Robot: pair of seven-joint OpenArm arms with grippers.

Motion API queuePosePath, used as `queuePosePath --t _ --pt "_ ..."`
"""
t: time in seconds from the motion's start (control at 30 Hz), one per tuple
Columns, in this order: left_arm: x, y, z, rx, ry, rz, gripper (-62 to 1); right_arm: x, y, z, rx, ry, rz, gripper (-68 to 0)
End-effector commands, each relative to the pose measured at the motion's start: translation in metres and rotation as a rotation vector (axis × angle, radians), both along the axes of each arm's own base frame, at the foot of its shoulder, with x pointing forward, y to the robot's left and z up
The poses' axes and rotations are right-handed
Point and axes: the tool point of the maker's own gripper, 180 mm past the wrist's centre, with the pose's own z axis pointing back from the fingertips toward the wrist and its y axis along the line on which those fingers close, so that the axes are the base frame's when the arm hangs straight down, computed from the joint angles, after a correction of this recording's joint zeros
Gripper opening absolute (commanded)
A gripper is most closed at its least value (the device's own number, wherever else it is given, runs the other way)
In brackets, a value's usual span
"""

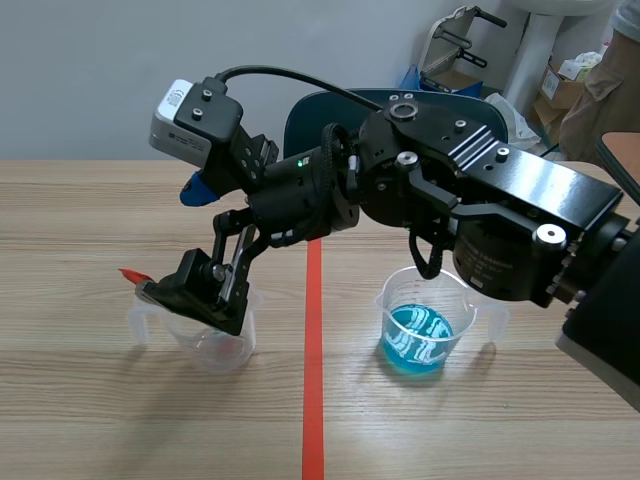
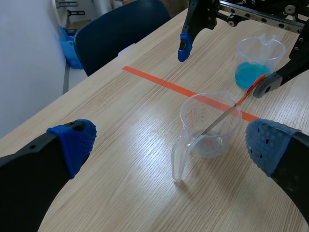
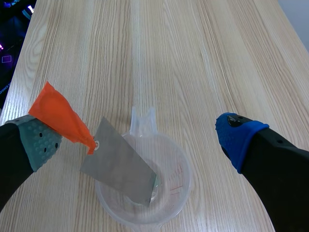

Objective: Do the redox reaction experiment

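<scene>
Right end effector (image 3: 140,137) and left end effector (image 2: 171,145): apart. Metal strip (image 3: 120,166) looks thin, stiff, light; I favour its orange tab (image 3: 60,116).

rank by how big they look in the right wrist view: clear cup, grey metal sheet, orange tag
Largest to smallest:
1. clear cup
2. grey metal sheet
3. orange tag
No two look alike.

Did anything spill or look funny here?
Nothing has spilled. The blue liquid sits inside its beaker. The one odd thing: the grey metal sheet leans crookedly in the clear beaker, its orange tag poking out over the rim.
</scene>
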Motion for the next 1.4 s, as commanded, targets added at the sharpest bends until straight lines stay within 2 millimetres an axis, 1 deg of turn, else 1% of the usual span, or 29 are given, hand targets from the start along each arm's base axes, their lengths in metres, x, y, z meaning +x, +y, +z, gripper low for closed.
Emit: queuePosePath --t 0.0,0.5,0.7,0.83,1.1,1.23,1.3,1.37 --pt "0.006 -0.001 0.012 -0.023 -0.043 0.005 1.4 0.002 0.005 0.013 0.041 -0.009 0.009 0.4" --pt "0.006 -0.001 0.012 -0.023 -0.043 0.005 1.4 0.002 0.005 0.013 0.041 -0.01 0.009 0.4" --pt "0.006 -0.001 0.012 -0.023 -0.043 0.005 1.4 -0.001 0.007 0.021 0.055 -0.029 0.022 0.4" --pt "0.006 -0.001 0.012 -0.023 -0.044 0.005 1.4 -0.005 0.006 0.033 0.083 -0.026 0.027 0.4" --pt "0.006 -0.001 0.012 -0.023 -0.043 0.005 1.4 -0.01 -0.003 0.074 0.172 -0.077 0.005 0.4" --pt "0.006 0.001 0.011 -0.019 -0.042 0.01 1.4 -0.008 -0.013 0.095 0.23 -0.083 -0.039 0.4" --pt "0.007 0.004 0.012 -0.014 -0.046 0.017 1.4 -0.008 -0.02 0.1 0.247 -0.082 -0.063 0.4" --pt "0.01 0.007 0.016 -0.008 -0.06 0.026 1.4 -0.007 -0.029 0.101 0.253 -0.082 -0.088 0.4"
